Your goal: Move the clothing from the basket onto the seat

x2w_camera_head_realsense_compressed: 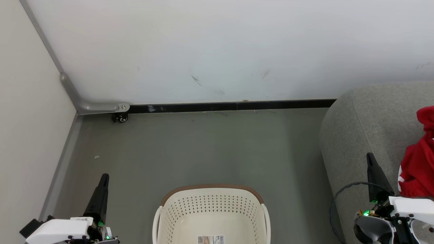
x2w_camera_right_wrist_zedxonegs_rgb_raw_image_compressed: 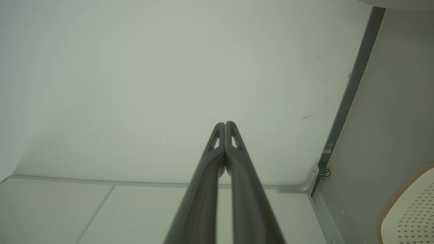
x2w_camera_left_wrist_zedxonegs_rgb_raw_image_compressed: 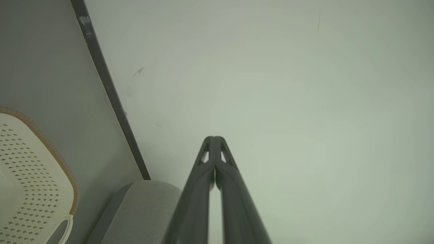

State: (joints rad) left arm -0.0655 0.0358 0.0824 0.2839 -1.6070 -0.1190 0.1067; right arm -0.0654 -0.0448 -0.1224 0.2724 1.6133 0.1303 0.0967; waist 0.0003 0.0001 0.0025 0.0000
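Left tool (x2w_camera_head_realsense_compressed: 104, 177) and right tool (x2w_camera_head_realsense_compressed: 370, 156) are closed, nothing held. Clothing (x2w_camera_head_realsense_compressed: 418, 162), partly cropped, seems soft and light; best pinched at a fold.

A black baseboard (x2w_camera_head_realsense_compressed: 230, 107) runs between the white wall (x2w_camera_head_realsense_compressed: 237, 44) above it, marked with a few dark scuffs (x2w_camera_head_realsense_compressed: 196, 80), and the grey-green floor (x2w_camera_head_realsense_compressed: 203, 149) below it. At the baseboard's left end sit a grey metal bracket (x2w_camera_head_realsense_compressed: 91, 107) and a small black caster (x2w_camera_head_realsense_compressed: 121, 118). A pale scrap (x2w_camera_head_realsense_compressed: 97, 157) lies on the floor, apart from the caster.
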